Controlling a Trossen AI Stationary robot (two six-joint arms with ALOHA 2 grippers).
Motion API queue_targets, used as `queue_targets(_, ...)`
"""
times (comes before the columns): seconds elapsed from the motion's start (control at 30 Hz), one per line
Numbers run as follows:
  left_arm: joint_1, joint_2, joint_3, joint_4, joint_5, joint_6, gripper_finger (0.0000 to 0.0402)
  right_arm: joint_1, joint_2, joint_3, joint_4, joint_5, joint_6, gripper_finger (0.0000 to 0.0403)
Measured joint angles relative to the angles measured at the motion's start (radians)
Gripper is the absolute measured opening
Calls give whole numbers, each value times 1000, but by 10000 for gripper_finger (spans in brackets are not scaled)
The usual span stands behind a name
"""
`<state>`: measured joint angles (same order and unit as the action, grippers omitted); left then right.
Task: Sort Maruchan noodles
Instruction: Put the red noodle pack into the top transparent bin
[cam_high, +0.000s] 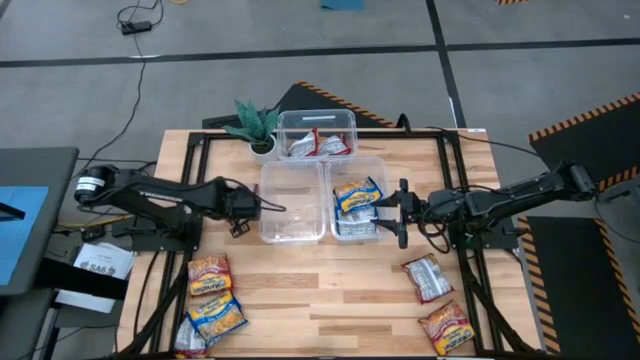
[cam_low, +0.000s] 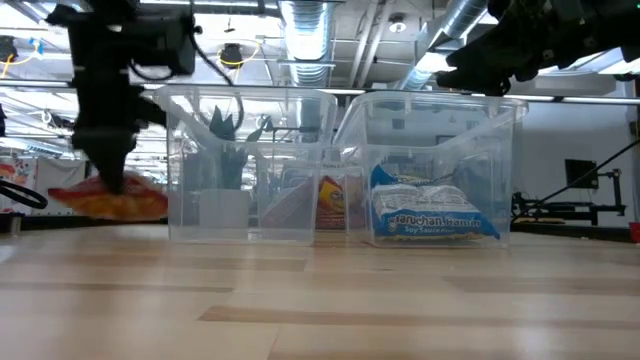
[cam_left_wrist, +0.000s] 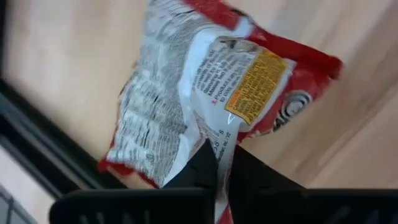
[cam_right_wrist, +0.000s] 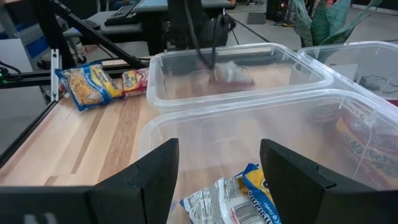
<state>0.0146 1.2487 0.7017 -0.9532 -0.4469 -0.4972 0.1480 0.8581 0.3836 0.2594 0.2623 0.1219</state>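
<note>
My left gripper (cam_high: 262, 208) hovers at the left edge of an empty clear bin (cam_high: 292, 240). It is shut on a red-and-silver Maruchan packet (cam_left_wrist: 186, 81), which hangs from the fingers over the wooden table and also shows in the low view (cam_low: 110, 200). My right gripper (cam_high: 385, 210) is open and empty (cam_right_wrist: 217, 168) over the right rim of the neighbouring bin (cam_high: 357, 160). That bin holds blue-and-silver packets (cam_high: 357, 195). A red-orange packet, a blue-and-yellow one and a partly hidden red-and-silver one lie front left. One red-and-silver packet and one red-and-yellow packet lie front right.
A third clear bin (cam_high: 317, 113) at the back holds red packets (cam_high: 320, 145). A small green potted plant (cam_high: 255, 125) stands left of it. Black frame rails run along both sides of the table.
</note>
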Motion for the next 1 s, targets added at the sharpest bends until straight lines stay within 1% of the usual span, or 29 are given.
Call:
queue_targets(0.2, -17, -89, 91, -130, -103, -72, 1, 0, 0, 0, -24, 0, 2, 249)
queue_targets(0.37, -22, -177, 144, -132, -120, -80, 1, 0, 0, 0, -24, 0, 2, 249)
queue_targets(0.4, -25, -193, 153, -129, -136, -79, 0, 0, 0, 0, -24, 0, 1, 249)
queue_targets(0.5, -36, -243, 165, -72, -239, -51, 0, 0, 0, 0, -23, 2, 2, 249)
queue_targets(0.6, -42, -287, 162, 95, -334, 54, 0, 0, 0, 0, -19, 2, 2, 249)
queue_targets(0.7, -39, -310, 140, 347, -361, 230, 0, 0, 0, 0, -19, 5, 2, 249)
queue_targets(0.73, -33, -309, 130, 447, -347, 296, 0, 0, 0, 0, -19, 5, 2, 249)
queue_targets(0.8, -11, -301, 113, 638, -257, 407, 0, 0, 0, 0, -20, 5, 2, 249)
queue_targets(0.87, 16, -270, 108, 789, -159, 465, 0, 0, 0, 0, -20, 5, 2, 249)
queue_targets(0.9, 31, -248, 108, 848, -125, 489, 0, 0, 0, 0, -20, 5, 2, 249)
queue_targets(1.0, 81, -167, 106, 1025, -82, 562, 0, 0, 0, 0, -20, 5, 2, 249)
